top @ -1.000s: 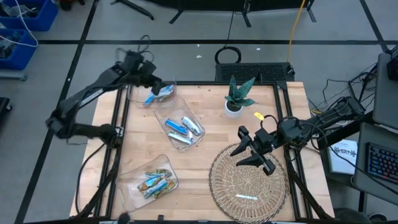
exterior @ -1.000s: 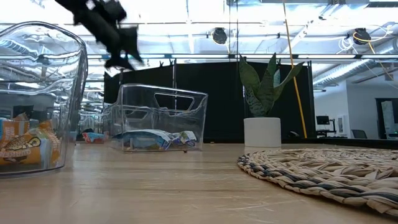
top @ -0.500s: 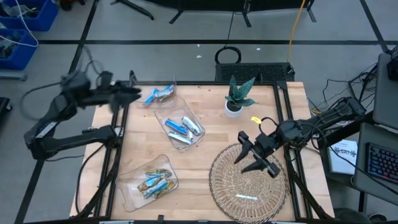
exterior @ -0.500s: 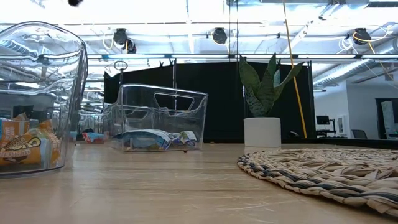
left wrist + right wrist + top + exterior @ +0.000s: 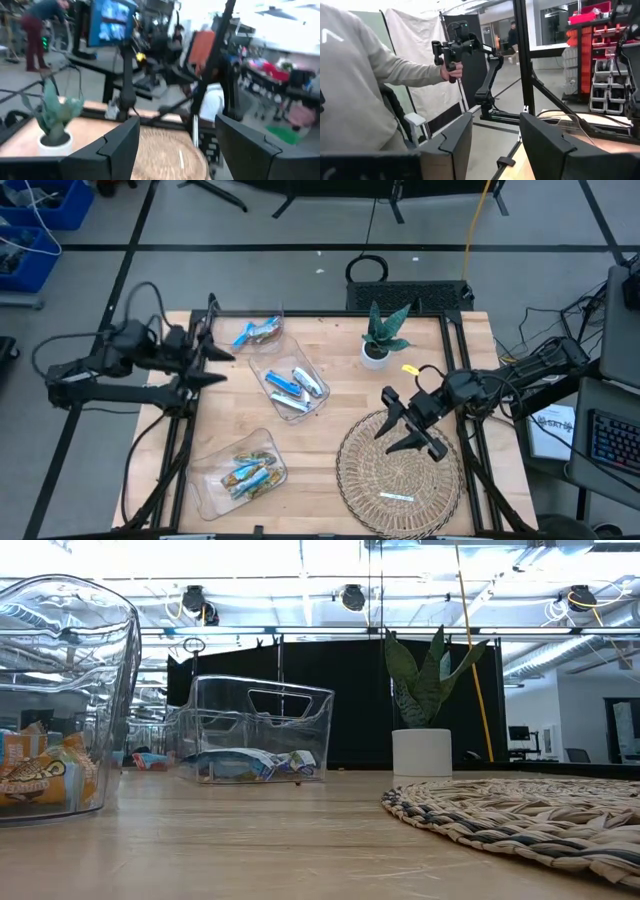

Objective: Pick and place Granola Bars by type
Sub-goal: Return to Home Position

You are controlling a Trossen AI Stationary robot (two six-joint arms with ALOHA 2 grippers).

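My left gripper (image 5: 221, 366) is open at the table's left edge, pointing right, level with the gap between the far bin (image 5: 262, 320) and the middle bin (image 5: 262, 367); it holds nothing. My right gripper (image 5: 381, 440) hangs open over the far rim of the woven mat (image 5: 400, 470). One thin white strip (image 5: 395, 497) lies on the mat's near part. Blue bars (image 5: 255, 332) lie in the far bin, silver-blue bars (image 5: 295, 387) in the middle bin, green-gold and orange bars (image 5: 248, 474) in the near bin (image 5: 208, 485). Neither gripper shows in the low view.
A potted plant (image 5: 378, 340) stands at the far side, with a small yellow piece (image 5: 412, 367) near it. Bare wood lies between the bins and the mat. In the right wrist view a person's hand (image 5: 451, 70) holds a handle device beyond the table.
My left gripper has drawn away from above the far bin, swinging out past the table's left edge and coming back higher and nearer, beside that edge. It has gone out of the low view. The bars in the bins and the strip on the mat lie as before.
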